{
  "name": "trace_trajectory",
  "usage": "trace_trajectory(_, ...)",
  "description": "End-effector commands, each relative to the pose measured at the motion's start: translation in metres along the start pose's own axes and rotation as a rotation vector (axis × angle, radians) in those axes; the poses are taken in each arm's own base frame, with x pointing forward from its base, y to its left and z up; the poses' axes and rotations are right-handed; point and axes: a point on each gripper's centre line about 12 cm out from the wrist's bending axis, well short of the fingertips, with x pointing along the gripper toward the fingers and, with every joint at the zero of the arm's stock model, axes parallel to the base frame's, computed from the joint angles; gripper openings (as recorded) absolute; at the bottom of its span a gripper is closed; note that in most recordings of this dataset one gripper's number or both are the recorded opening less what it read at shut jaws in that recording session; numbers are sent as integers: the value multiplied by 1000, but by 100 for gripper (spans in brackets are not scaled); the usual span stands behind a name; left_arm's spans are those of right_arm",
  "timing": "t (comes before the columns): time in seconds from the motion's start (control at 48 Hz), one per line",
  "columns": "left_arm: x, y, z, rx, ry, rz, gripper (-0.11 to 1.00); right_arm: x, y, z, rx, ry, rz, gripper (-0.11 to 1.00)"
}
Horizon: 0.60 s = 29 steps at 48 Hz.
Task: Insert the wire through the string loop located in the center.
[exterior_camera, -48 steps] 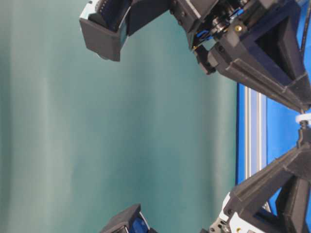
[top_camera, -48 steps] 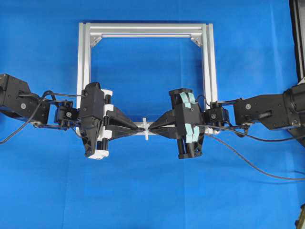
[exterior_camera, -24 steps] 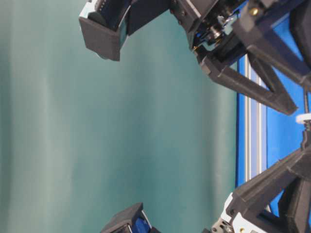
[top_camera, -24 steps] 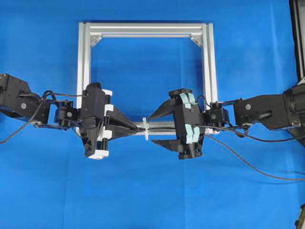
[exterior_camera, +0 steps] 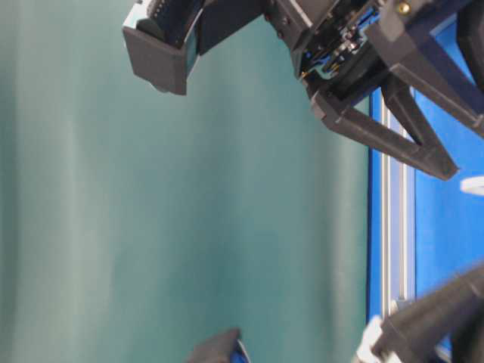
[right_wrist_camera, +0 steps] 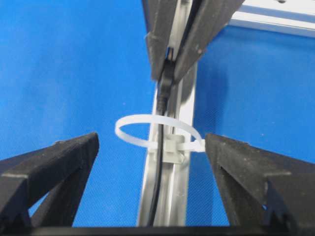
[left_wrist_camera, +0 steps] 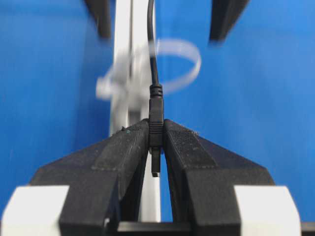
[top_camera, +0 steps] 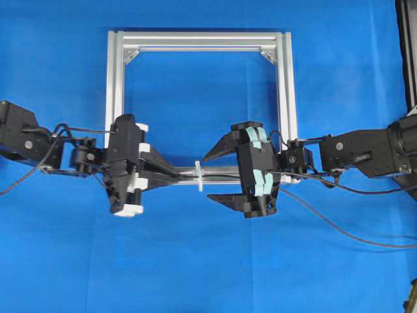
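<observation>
Wire (right_wrist_camera: 158, 162) passes through the string loop (right_wrist_camera: 147, 129); threading appears done. Left claw (left_wrist_camera: 156, 147) pinches the plug at centre. Right claw (top_camera: 215, 177) spread wide, empty.

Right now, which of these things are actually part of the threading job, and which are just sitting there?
Part of the job:
- wire, plug end clamped in the left gripper
- string loop, with the wire running through it
- right gripper, open on either side of the wire

Just there:
- aluminium frame
- blue table cover
</observation>
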Motion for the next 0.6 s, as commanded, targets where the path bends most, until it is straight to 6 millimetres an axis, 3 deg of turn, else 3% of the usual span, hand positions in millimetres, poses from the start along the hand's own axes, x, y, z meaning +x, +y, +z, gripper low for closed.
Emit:
trace_trajectory(0.0,-16,0,4,0,-18,-5,8,-1,3,10,-1,-30,8,93)
trace_trajectory(0.584,-120,12,-46,-36,50,-3,8,1,7,17,-3,-46,16,93)
